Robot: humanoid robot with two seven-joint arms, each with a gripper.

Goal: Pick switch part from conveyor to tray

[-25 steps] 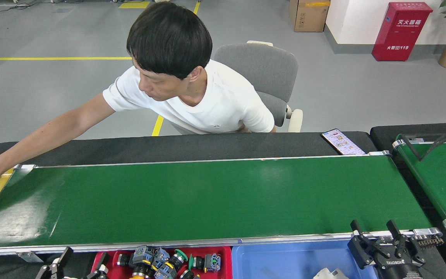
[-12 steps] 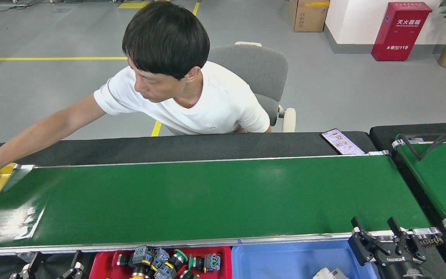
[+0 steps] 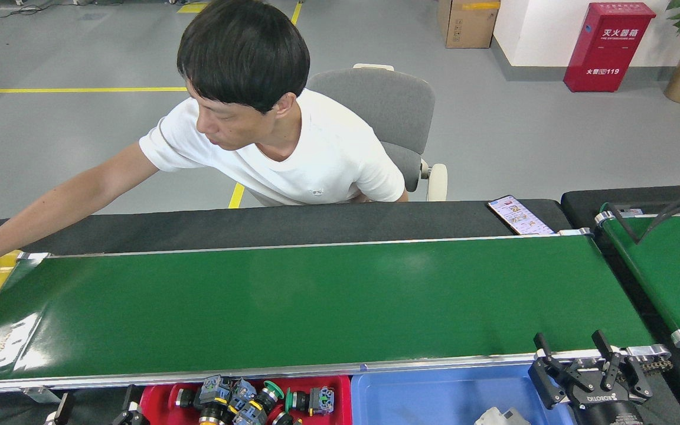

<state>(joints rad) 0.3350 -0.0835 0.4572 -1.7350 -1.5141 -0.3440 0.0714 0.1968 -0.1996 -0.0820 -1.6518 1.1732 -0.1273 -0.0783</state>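
Conveyor (image 3: 293, 307): long green belt across the desk, surface bare. Switch parts (image 3: 245, 401): heaped in the red tray (image 3: 160, 396), near edge, left of the blue tray (image 3: 434, 392). Right claw (image 3: 576, 351): near right, fingers spread, empty. Left claw (image 3: 95, 407): near left, spread, empty. Person (image 3: 269, 136): far side, arm reaching to the belt's left end.

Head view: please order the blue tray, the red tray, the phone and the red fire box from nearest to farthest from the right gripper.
From the right gripper:
1. Blue tray, just beside it, toward the left.
2. Phone, across the conveyor.
3. Red tray, left of the blue tray.
4. Red fire box, far back on the floor.
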